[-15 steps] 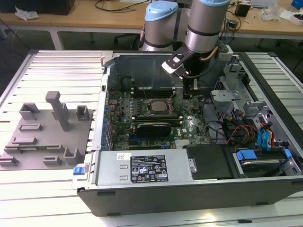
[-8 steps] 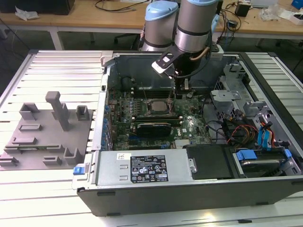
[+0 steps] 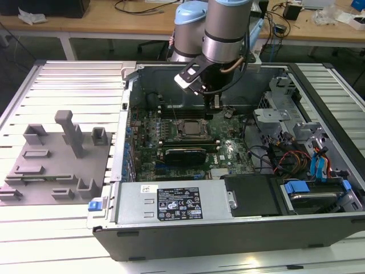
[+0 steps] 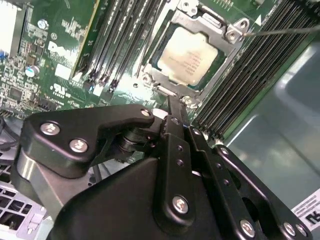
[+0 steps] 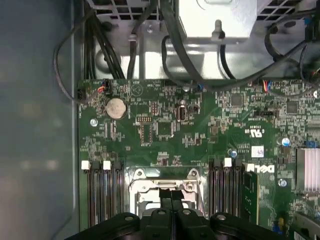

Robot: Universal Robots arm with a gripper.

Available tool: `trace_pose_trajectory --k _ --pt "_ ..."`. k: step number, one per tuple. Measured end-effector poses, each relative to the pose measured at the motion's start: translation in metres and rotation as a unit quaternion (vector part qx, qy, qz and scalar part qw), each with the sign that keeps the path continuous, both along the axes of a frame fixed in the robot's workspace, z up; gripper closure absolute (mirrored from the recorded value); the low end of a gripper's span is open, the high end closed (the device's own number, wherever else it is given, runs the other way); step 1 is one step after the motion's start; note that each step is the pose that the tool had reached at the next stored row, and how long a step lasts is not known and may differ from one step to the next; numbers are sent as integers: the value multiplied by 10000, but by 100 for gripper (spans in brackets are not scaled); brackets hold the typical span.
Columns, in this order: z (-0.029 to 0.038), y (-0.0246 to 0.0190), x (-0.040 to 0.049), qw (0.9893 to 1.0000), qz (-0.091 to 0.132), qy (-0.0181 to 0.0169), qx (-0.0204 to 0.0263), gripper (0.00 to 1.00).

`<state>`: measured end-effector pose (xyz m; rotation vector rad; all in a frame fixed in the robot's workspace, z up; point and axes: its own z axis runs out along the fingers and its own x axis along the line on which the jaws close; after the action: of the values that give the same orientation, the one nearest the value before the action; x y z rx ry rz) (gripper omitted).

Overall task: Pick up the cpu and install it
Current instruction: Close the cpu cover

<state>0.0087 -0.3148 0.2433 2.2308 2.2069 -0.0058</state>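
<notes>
The cpu lies flat in the metal-framed socket on the green motherboard, its silvery top facing up. In the exterior view the cpu sits mid-board inside the open computer case. My gripper hangs above the board, over the socket's right edge as seen in the exterior view. Its black fingers are pressed together with nothing between them, and the gripper stands apart from the chip. In the first wrist view the shut gripper covers the middle of the socket frame.
Memory slots flank the socket on both sides. A long black graphics card lies in front of it. The power supply, drive bays with blue tabs and loose cables fill the case. A grey fixture stands at the exterior view's left.
</notes>
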Motion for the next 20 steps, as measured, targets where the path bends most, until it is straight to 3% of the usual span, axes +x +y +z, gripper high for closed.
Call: trace_pose_trajectory --k 4,9,14,20 --pt "-3 0 -135 10000 -1 0 0 89" --pt "-35 -22 -219 10000 0 0 0 89" --pt "-36 -21 -223 10000 6 0 0 89" --pt "-36 -21 -223 9994 358 0 -1 89"
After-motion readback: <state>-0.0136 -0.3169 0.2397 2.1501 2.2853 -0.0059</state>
